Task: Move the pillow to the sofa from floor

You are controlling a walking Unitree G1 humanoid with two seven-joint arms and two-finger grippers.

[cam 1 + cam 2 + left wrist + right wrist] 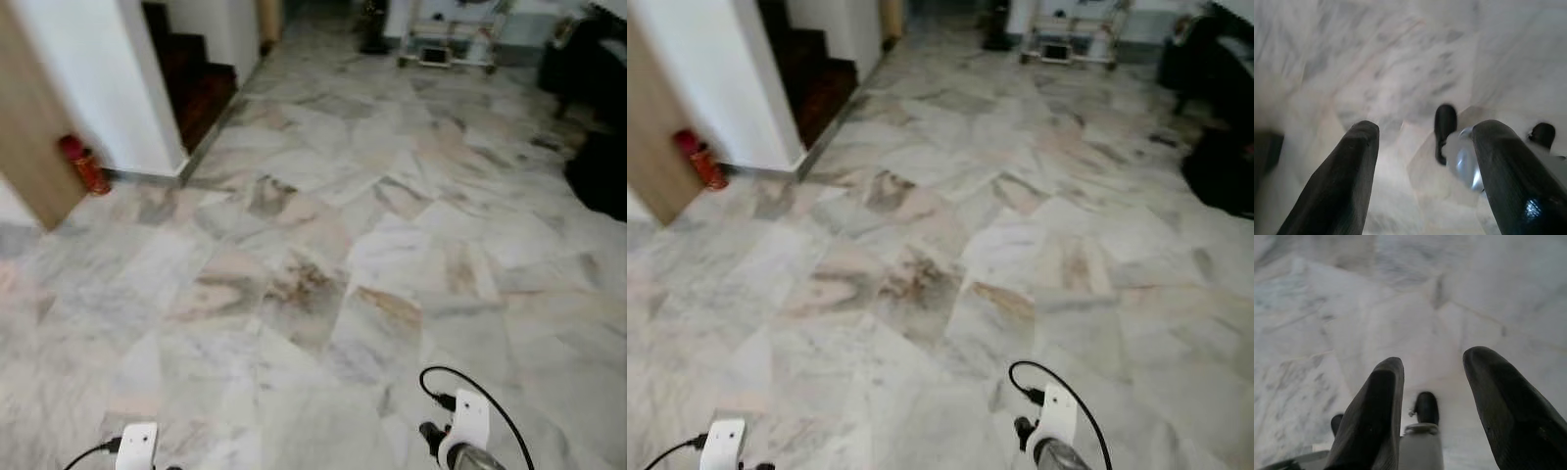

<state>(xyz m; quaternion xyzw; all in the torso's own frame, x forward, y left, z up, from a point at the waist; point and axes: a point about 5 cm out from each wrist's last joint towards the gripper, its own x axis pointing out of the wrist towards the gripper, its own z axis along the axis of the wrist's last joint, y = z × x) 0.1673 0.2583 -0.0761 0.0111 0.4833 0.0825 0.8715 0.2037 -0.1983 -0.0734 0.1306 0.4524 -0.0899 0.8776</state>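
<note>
Marble-patterned grey and beige floor tiles (323,255) ahead, robot mid-room, arms hanging low. Left pincer (1425,181) spread wide, holding nothing; right pincer (1432,406) likewise wide and empty. No pillow that I can make out. Dark bulky shape at far right (600,171) might be the sofa or something on the floor, too blurred to tell. Small red cylinder-shaped object (83,164) sits by the light wooden panel (34,147) and white wall corner (147,88). Risk: walking on without locating the pillow, or clipping that red object or the dark step (201,93) if it turns left.
</note>
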